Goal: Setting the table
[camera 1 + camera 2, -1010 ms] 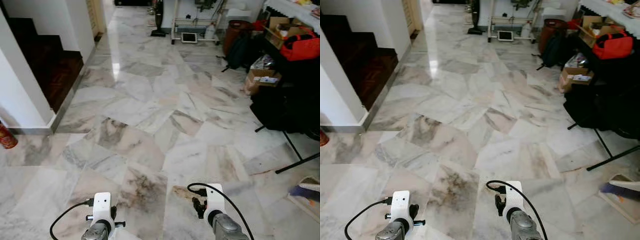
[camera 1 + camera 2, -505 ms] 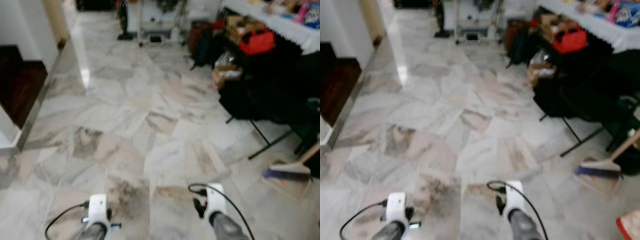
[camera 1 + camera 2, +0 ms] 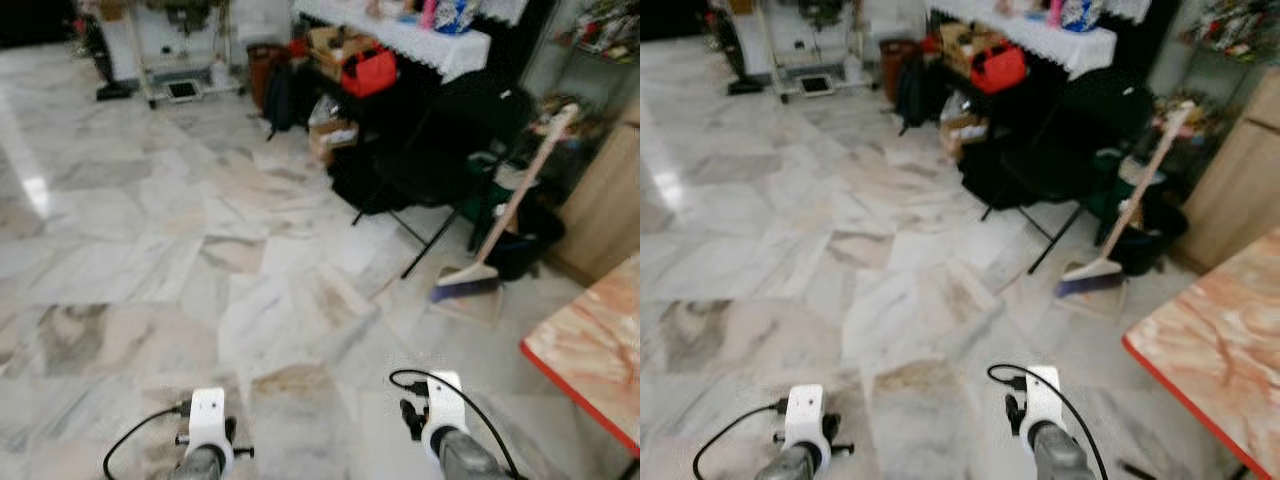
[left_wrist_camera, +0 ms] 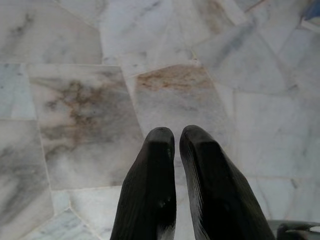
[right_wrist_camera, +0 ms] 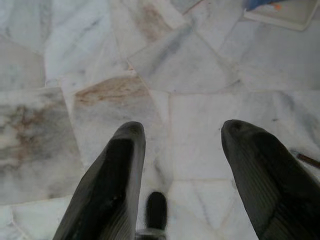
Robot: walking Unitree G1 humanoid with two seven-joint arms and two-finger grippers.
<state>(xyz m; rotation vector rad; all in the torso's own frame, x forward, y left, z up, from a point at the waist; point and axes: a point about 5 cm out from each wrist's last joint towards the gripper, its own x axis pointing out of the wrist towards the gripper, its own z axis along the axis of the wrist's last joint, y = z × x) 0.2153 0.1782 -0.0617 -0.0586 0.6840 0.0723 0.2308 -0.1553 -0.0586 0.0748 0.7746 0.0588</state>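
Now the view has swung right across the grey-veined marble floor [image 3: 200,250], bringing the red-edged, marble-topped table [image 3: 1220,340] into reach, left gripper [image 4: 172,137] fingers together, right gripper [image 5: 182,132] fingers apart, both empty.

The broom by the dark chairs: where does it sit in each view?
Left eye view: broom, right of centre, leaning.
Right eye view: broom, right of centre.
Left wrist view: blue corner, possibly its bristles; cannot tell.
Right wrist view: likewise, cannot tell.
Shared landmark: red-edged table.
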